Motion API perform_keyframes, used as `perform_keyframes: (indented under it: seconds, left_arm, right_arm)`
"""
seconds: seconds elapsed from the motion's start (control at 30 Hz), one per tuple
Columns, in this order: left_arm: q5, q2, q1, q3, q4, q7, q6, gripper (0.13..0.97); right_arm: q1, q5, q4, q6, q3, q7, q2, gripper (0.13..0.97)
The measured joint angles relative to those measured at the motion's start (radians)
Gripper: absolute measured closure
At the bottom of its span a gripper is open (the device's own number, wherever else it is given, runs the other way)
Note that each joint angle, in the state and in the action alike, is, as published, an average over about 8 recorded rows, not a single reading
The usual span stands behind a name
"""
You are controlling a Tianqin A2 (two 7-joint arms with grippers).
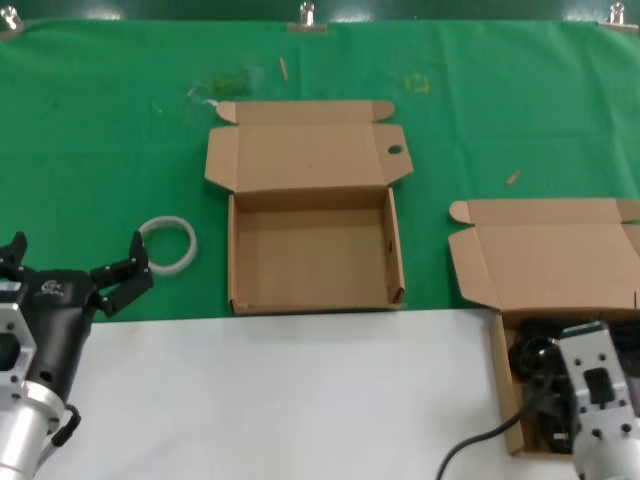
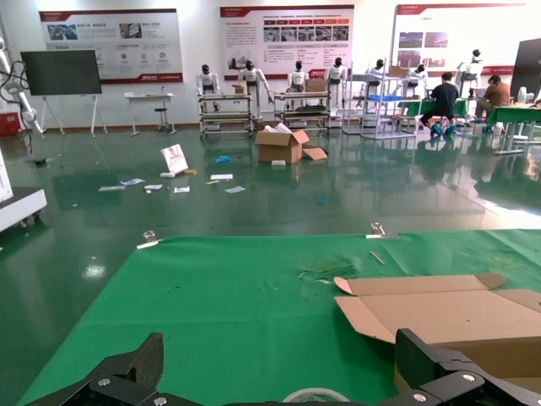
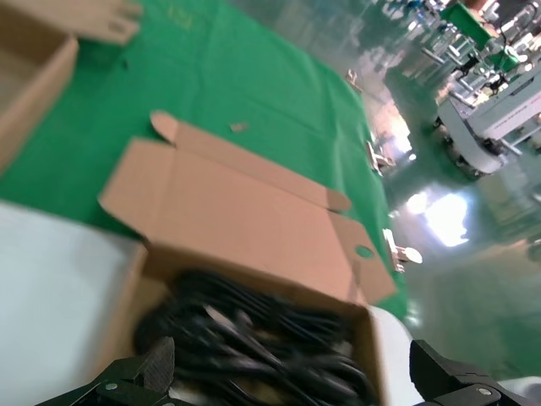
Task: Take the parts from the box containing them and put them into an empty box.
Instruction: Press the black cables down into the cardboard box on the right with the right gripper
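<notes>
So the black cables [image 1: 535, 362] are all piled in a loose tangle inside the cardboard box [image 1: 497, 372] at the front right of the table, sitting on the white part of the surface. In the right wrist view you can see the same tangle [image 3: 254, 338] filling the box bottom, with the lid [image 3: 237, 220] flipped open and lying back toward the green cloth. That lid actually shows a small round hole [image 3: 363, 251] near 1 side flap in the wrist view.

The right gripper [image 1: 598, 420] hangs right above that box, over the cables. Its 2 fingertips [image 3: 156, 365] are spread wide apart in the wrist view, nothing between them, and I can't tell if they're touching the cables.

The other box [image 1: 240, 290] sits in the middle of the table on the green cloth [image 1: 100, 150], its front edge right at the line where the white surface begins. It's got nothing inside, lid [image 1: 305, 155] folded back flat, and there's a hole [image 1: 394, 151] in the lid's right flap too. The 2 boxes are well apart.

Left gripper [image 1: 75, 262] is off at the front left, over the edge of the cloth, fingers splayed open and holding nothing. A white translucent ring [image 1: 168, 245] lies on the cloth just beside it, between the gripper and the empty box.
</notes>
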Motion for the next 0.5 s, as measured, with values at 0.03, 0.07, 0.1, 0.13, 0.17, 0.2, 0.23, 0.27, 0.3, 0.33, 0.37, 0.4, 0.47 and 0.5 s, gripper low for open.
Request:
perform_keyframes:
  seconds: [0.03, 0.07, 0.1, 0.13, 0.17, 0.2, 0.23, 0.27, 0.3, 0.33, 0.37, 0.4, 0.47, 0.5]
  left_arm:
    - [0.0, 0.0, 0.0, 0.0, 0.0, 0.0, 0.0, 0.132]
    - [0.0, 0.0, 0.0, 0.0, 0.0, 0.0, 0.0, 0.132]
    - [0.0, 0.0, 0.0, 0.0, 0.0, 0.0, 0.0, 0.132]
    - [0.0, 0.0, 0.0, 0.0, 0.0, 0.0, 0.0, 0.132]
    - [0.0, 0.0, 0.0, 0.0, 0.0, 0.0, 0.0, 0.132]
    - [0.0, 0.0, 0.0, 0.0, 0.0, 0.0, 0.0, 0.132]
    - [0.0, 0.0, 0.0, 0.0, 0.0, 0.0, 0.0, 0.132]
    - [0.0, 0.0, 0.0, 0.0, 0.0, 0.0, 0.0, 0.132]
    - [0.0, 0.0, 0.0, 0.0, 0.0, 0.0, 0.0, 0.132]
    - [0.0, 0.0, 0.0, 0.0, 0.0, 0.0, 0.0, 0.132]
    - [0.0, 0.0, 0.0, 0.0, 0.0, 0.0, 0.0, 0.132]
    - [0.0, 0.0, 0.0, 0.0, 0.0, 0.0, 0.0, 0.132]
    - [0.0, 0.0, 0.0, 0.0, 0.0, 0.0, 0.0, 0.132]
    - [0.0, 0.0, 0.0, 0.0, 0.0, 0.0, 0.0, 0.132]
  right_arm:
    - [-0.002, 0.005, 0.013, 0.018, 0.008, -0.035, 0.0, 0.129]
    - [-0.004, 0.01, 0.024, 0.035, 0.016, -0.07, 0.0, 0.129]
    - [-0.005, 0.015, 0.036, 0.052, 0.024, -0.105, 0.0, 0.129]
    - [-0.005, 0.019, 0.046, 0.067, 0.031, -0.138, 0.0, 0.129]
    - [-0.005, 0.025, 0.054, 0.081, 0.037, -0.168, 0.0, 0.129]
    - [-0.004, 0.031, 0.06, 0.094, 0.044, -0.199, 0.0, 0.129]
    - [-0.002, 0.037, 0.065, 0.105, 0.05, -0.227, 0.0, 0.129]
    - [0.0, 0.045, 0.068, 0.114, 0.055, -0.252, 0.0, 0.129]
    - [0.003, 0.052, 0.068, 0.121, 0.061, -0.277, 0.0, 0.129]
    - [0.006, 0.06, 0.068, 0.127, 0.067, -0.299, 0.0, 0.129]
    - [0.008, 0.067, 0.065, 0.13, 0.072, -0.318, 0.0, 0.129]
    - [0.011, 0.074, 0.061, 0.131, 0.077, -0.334, 0.0, 0.129]
    - [0.016, 0.085, 0.05, 0.129, 0.086, -0.36, 0.0, 0.129]
    - [0.019, 0.09, 0.043, 0.125, 0.09, -0.371, 0.0, 0.129]
